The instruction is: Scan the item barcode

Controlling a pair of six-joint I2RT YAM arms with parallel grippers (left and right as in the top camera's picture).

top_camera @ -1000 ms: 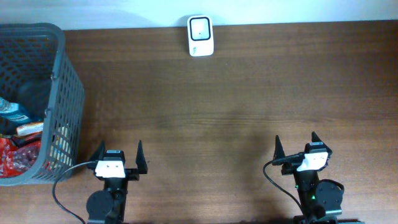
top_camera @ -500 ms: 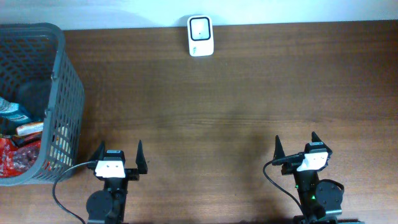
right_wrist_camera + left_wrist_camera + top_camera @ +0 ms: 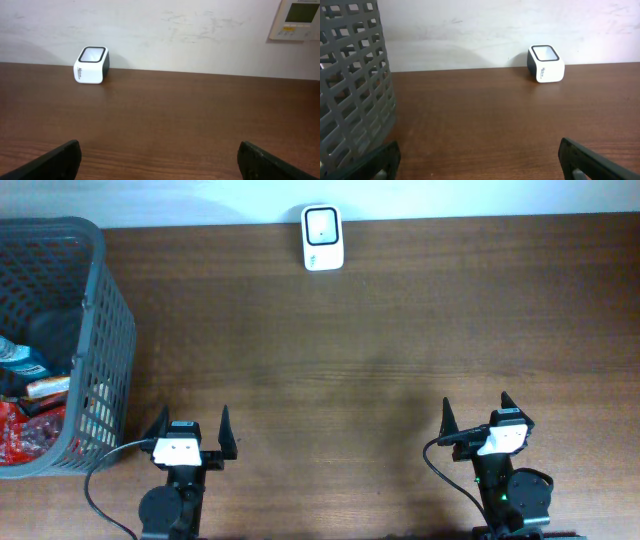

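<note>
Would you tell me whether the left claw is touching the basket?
Apart. The overhead view shows bare table between the open left claw and the basket.

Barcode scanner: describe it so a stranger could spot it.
Follow the wooden table to its far edge, by the white wall. The scanner stands there alone: a small white box with a dark-framed window, unlike the grey basket at left.
</note>
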